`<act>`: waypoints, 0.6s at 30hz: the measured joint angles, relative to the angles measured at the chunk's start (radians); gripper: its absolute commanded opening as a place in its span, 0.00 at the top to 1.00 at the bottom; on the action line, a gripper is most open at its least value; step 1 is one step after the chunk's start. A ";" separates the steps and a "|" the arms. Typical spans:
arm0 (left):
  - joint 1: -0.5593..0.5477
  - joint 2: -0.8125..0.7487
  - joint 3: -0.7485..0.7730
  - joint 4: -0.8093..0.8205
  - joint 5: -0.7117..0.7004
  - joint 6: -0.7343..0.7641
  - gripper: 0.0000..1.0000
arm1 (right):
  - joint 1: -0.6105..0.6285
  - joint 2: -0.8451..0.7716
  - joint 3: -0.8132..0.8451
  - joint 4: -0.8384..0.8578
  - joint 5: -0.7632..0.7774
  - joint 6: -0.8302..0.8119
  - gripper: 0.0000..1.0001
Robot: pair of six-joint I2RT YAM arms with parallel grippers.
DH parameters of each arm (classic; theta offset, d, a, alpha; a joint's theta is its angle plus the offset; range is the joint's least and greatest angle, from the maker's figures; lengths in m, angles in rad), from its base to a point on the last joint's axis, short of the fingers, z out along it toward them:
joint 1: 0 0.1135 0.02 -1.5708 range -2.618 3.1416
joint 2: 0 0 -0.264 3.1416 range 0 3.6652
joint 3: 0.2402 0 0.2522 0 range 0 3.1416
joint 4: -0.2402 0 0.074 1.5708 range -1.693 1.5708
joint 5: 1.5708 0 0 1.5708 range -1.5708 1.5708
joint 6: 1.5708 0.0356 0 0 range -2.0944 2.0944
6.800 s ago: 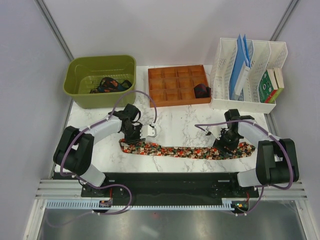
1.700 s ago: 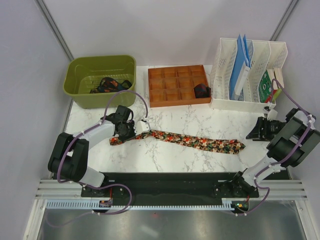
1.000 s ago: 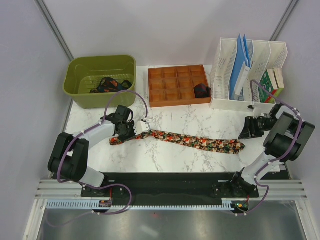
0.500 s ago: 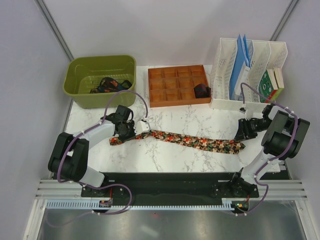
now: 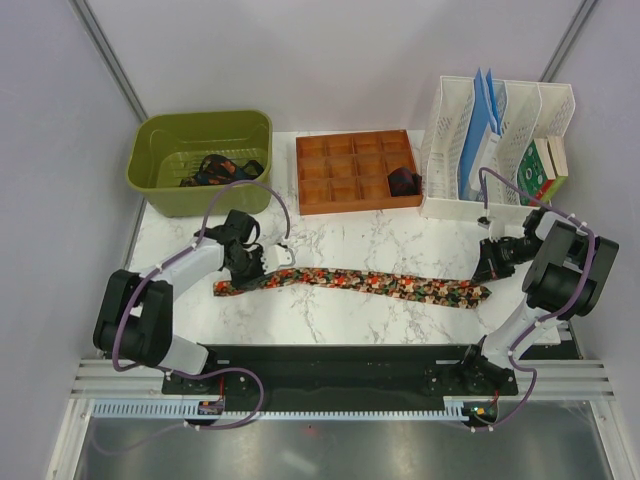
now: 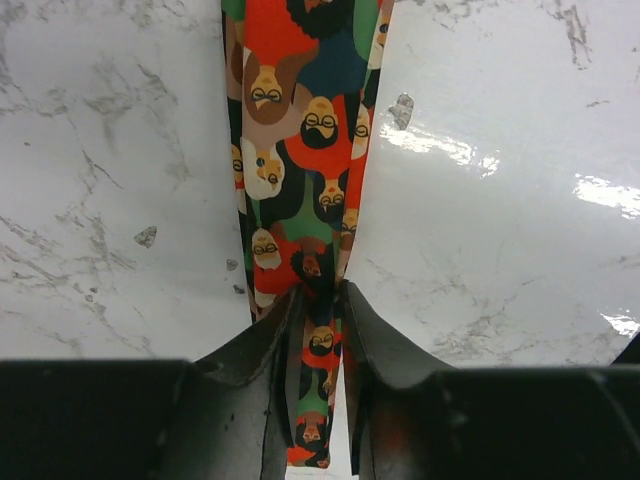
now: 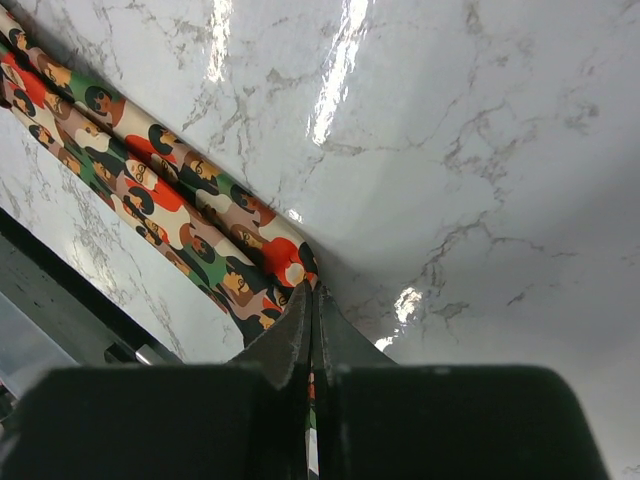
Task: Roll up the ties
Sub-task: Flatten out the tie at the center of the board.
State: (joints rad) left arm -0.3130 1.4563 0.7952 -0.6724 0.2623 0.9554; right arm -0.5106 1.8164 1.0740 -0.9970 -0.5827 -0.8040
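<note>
A long patterned tie (image 5: pixel 370 283), covered in small cartoon faces in red, green and orange on black, lies stretched flat from left to right across the near half of a white marbled desk (image 5: pixel 380 240). The left pincer (image 6: pixel 318 300) sits low over the tie a little way in from its left end. Its jaws stand slightly apart with the fabric bunched narrow in the gap and touching both. It is not possible to tell whether they are pressing on it. A short length of tie runs on past this pincer toward the left edge of the desk. The right pincer (image 7: pixel 312 292) is at the opposite, pointed end of the tie, with its jaws closed tight and the back edge of the fabric, just in from the tip, pinched between them. Farther back, in the middle, is a shallow wooden tray (image 5: pixel 335 168) divided into small compartments. A dark rolled tie (image 5: pixel 404 182) sits in its near right compartment. To the left of the tray is a green plastic bin (image 5: pixel 190 200) with a tangle of dark ties (image 5: pixel 215 169) inside. To the right of the tray is a white file organizer (image 5: pixel 450 140) holding upright blue folders (image 5: pixel 487 110) and a green and white box (image 5: pixel 538 165).
</note>
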 measured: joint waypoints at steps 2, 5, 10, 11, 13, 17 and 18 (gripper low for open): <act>0.007 -0.005 0.013 -0.026 0.011 0.017 0.67 | 0.000 0.000 0.000 0.000 0.004 0.000 1.00; 0.009 -0.007 0.029 -0.043 0.029 0.038 0.63 | 0.000 0.000 0.000 0.000 0.006 -0.001 1.00; 0.009 -0.007 0.036 -0.057 0.038 0.072 0.57 | -0.002 0.000 0.000 -0.001 0.011 -0.004 1.00; 0.009 -0.005 0.037 -0.058 0.039 0.076 0.58 | -0.002 0.000 0.000 -0.001 0.012 -0.004 1.00; 0.009 0.002 0.040 -0.057 0.039 0.084 0.57 | -0.003 0.000 0.000 -0.002 0.013 -0.004 1.00; 0.009 0.024 0.043 -0.052 0.038 0.101 0.63 | -0.004 0.000 0.000 -0.005 0.013 -0.005 1.00; 0.009 0.030 0.043 -0.051 0.038 0.107 0.65 | -0.004 0.000 0.000 -0.005 0.013 -0.005 1.00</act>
State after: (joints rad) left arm -0.3042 1.4860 0.8383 -0.7238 0.3000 1.0622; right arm -0.5144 1.8160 1.0740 -1.0023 -0.5701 -0.8089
